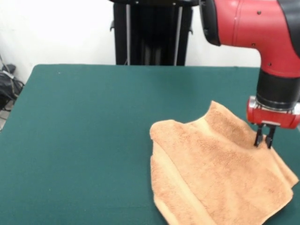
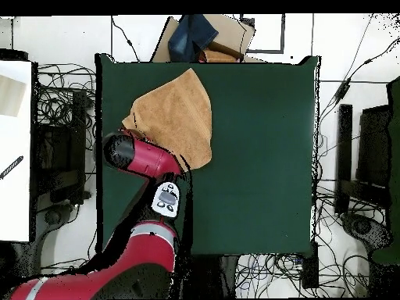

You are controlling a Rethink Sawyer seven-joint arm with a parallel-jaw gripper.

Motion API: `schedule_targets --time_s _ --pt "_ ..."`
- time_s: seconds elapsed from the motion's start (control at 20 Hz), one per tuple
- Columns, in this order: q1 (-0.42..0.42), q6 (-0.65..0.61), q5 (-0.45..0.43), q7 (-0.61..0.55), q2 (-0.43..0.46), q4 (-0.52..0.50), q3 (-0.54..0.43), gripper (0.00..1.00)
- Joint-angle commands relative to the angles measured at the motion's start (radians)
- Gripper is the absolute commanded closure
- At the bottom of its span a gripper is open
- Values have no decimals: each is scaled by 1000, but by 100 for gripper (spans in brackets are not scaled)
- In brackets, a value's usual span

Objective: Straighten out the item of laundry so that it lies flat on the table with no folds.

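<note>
Looking across the table [image 1: 84, 140] in the front view, I am seeing its dark green top lying bare over the whole left side and the far strip, with plenty of open room there. The towel [image 1: 215, 178], a light orange-tan terry cloth, is sitting at the near right, its lower edge running out of the picture's bottom and its right corner reaching close to the picture's right edge. A woven band is running along its left side. One flap is lying folded over near the far corner, and layered edges are showing at the right corner, so it is not lying flat.

I am watching the gripper [image 1: 264, 138] hanging from the red and black arm [image 1: 262, 28], its two dark fingers [image 1: 258, 136] drawn close together with only a narrow gap, their tips touching or just above the towel's far right part; I am not able to tell whether they are pinching cloth.

From overhead, the towel [image 2: 176, 117] is lying in one corner region of the table [image 2: 258, 156], near two of its edges, and the arm [image 2: 144, 156] is covering the towel's edge nearest the robot. Tangled cables [image 2: 55, 109] are lying on the floor round the table.
</note>
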State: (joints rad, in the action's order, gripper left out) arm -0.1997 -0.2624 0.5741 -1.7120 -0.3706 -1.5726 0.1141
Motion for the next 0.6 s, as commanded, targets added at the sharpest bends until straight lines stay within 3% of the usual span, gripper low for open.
schedule_targets --time_s 0.05,0.6 --pt "-12 49 80 -350 -11 -147 -86 100" --pt "33 137 76 -330 -1 -178 -152 100"
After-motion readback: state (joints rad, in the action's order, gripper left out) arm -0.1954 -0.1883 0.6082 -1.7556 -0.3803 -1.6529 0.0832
